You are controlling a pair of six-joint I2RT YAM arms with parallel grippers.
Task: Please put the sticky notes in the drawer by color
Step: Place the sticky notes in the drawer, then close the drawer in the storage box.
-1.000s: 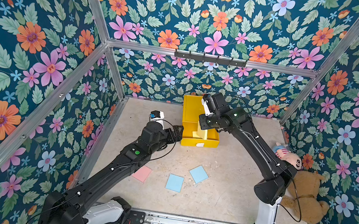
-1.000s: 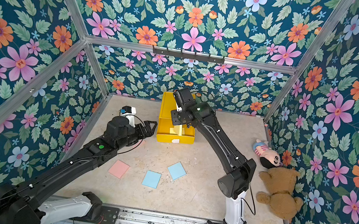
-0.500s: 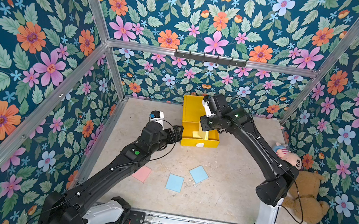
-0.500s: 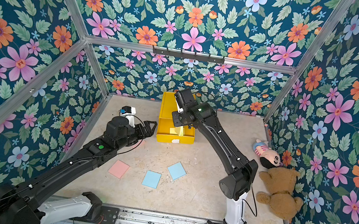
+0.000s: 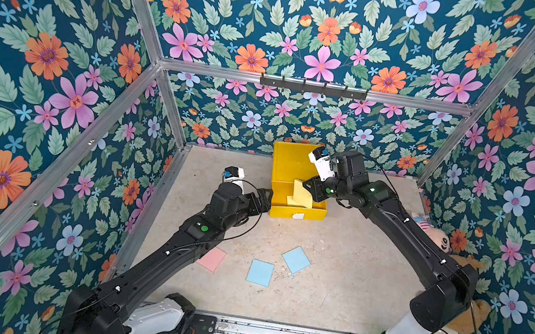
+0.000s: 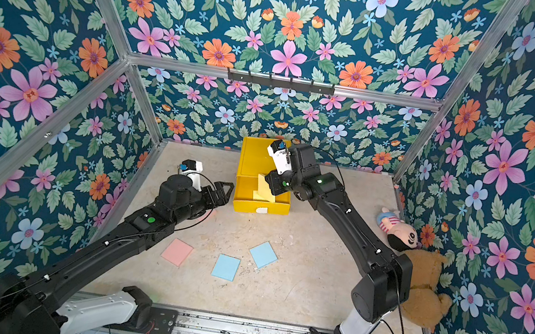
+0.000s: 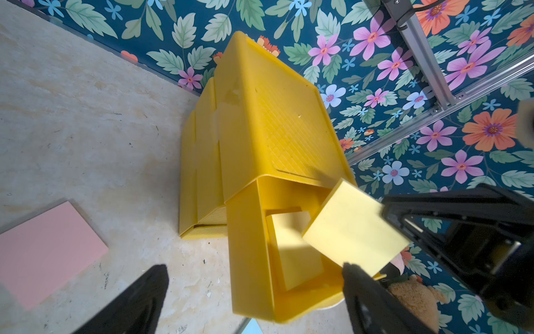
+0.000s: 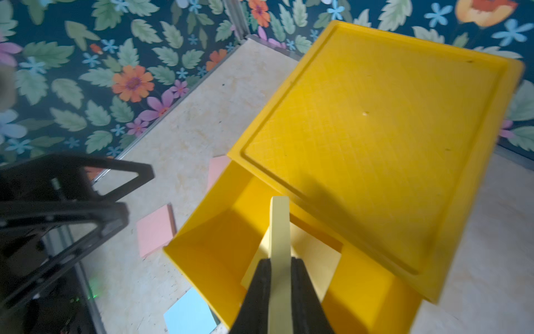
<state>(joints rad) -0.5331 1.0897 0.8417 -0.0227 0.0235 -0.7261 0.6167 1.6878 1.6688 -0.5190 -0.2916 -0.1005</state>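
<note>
Where the right claw (image 8: pixel 280 261) is: over the pulled-out top drawer (image 5: pixel 288 211), fingers pinched together on the held yellow pad (image 8: pixel 279 225).
Held yellow pad: pale, gripped by one edge, tilted above the drawer's hollow.
Second yellow pad (image 7: pixel 291 248): lies inside the same top drawer, beneath the held one; whether the two touch cannot be told.
Drawer cabinet (image 5: pixel 290 164): bright yellow, at the back of the table (image 5: pixel 336 251) near the rear wall; a white tab handle (image 5: pixel 298 216) sits on the open drawer's front.
Left claw (image 6: pixel 223 193): fingers spread wide, holding nothing, just beside the open drawer's side wall.
Change over the last second: the right arm's elbow has swung a little toward the plush toys; the left arm and the loose pads lie as before.
Left blue pad (image 5: pixel 260 273) and right blue pad (image 5: pixel 296 259): flat on the table, near each other but apart, well clear of the cabinet.
Pink pad (image 6: pixel 177 251): flat on the table, beside the left arm.
Second pink pad (image 8: pixel 218 170): near the cabinet's side, on the left claw's side.
Around: a doll (image 6: pixel 397 230) and a brown bear (image 6: pixel 424 291) lie against the right wall, behind the right arm's elbow.
In the way: in a top view the left arm covers a corner of the pink pad.
</note>
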